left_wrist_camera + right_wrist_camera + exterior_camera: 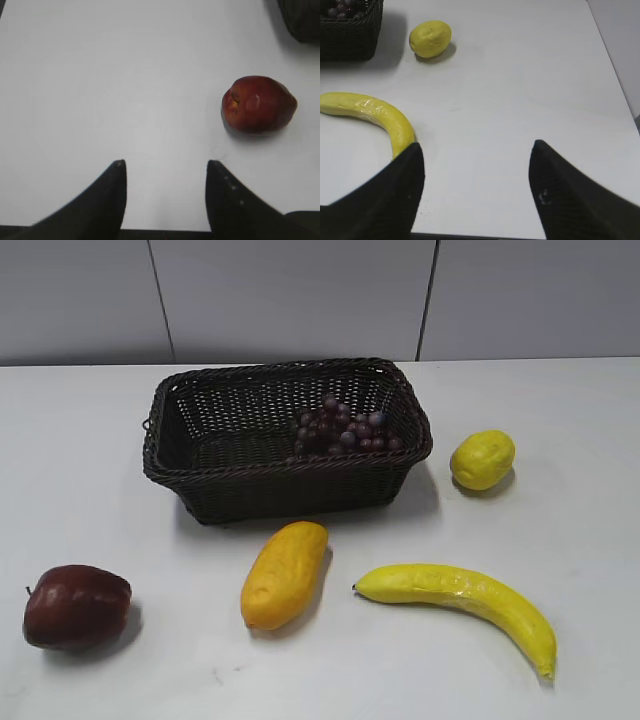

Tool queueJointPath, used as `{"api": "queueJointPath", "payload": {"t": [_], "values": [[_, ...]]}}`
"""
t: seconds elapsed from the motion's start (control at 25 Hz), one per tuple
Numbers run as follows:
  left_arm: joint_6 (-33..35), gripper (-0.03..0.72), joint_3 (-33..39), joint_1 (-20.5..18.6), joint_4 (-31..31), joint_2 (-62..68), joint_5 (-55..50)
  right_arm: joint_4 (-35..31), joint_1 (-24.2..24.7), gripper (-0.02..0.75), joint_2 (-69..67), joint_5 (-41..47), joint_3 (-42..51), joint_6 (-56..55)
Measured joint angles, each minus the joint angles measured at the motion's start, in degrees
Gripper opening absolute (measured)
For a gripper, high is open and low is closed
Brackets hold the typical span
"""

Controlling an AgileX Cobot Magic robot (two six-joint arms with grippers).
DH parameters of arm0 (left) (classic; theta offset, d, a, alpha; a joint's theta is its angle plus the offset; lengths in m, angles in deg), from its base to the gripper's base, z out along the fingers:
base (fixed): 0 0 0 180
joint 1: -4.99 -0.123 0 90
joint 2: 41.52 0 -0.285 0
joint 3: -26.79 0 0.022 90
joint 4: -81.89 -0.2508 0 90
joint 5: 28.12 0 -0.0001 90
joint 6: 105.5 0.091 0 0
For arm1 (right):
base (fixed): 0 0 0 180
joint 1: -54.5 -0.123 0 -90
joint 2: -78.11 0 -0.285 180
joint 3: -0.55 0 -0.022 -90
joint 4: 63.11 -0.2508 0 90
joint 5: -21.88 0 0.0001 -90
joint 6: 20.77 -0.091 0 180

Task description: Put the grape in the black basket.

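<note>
The grape [345, 428], a dark purple-red bunch, lies inside the black basket [200, 468] at its right end. The woven basket stands at the back middle of the white table. A corner of it with a few grapes [341, 8] shows at the top left of the right wrist view. My left gripper [166, 165] is open and empty above bare table, left of the apple. My right gripper [476, 147] is open and empty above bare table, right of the banana's end. Neither gripper shows in the exterior view.
A dark red apple [77, 606] lies at the front left, also in the left wrist view [259, 103]. A yellow-orange mango [284, 573] lies in front of the basket. A banana [465, 601] [370, 114] lies at the front right. A lemon [482, 459] [430, 38] sits right of the basket.
</note>
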Motion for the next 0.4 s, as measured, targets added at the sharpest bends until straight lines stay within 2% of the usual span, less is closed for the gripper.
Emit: {"api": "queueJointPath", "payload": {"t": [0.4], "values": [[-0.06,0.472,1.41,0.00,0.07,-16.31,0.78,0.00,0.00,0.500,0.00,0.00,0.00,0.00]]}}
